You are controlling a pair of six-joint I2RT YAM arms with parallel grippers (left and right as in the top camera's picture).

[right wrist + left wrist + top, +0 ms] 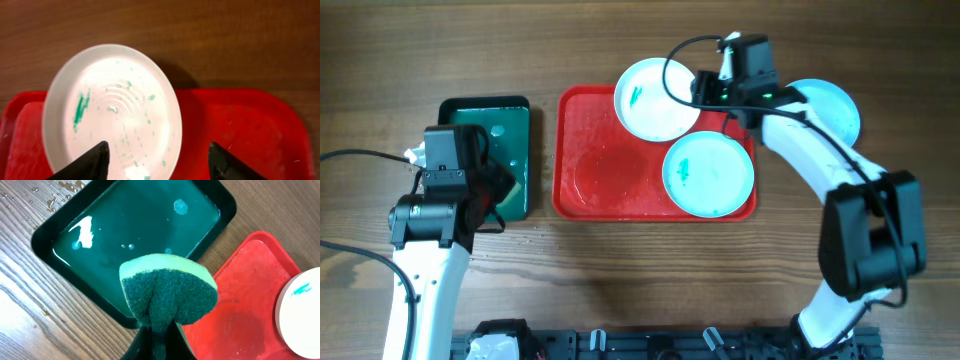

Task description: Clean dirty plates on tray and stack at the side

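left arm (425,290) / right arm (810,150): white links, black joints | cables (360,155): black

Wooden table (620,285) with red tray (600,170), dark green tray (512,128), two turquoise plates (835,108)

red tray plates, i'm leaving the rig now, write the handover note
Left claw shut on the green sponge over the dark green tray.
Right claw open above the white plate, which is teal-smeared and overhangs the red tray's far rim.
Smeared turquoise plate on the red tray.
Second turquoise plate on the table right of it, no smear showing, seemingly done.
Left: wipe the two smeared plates, stack them.
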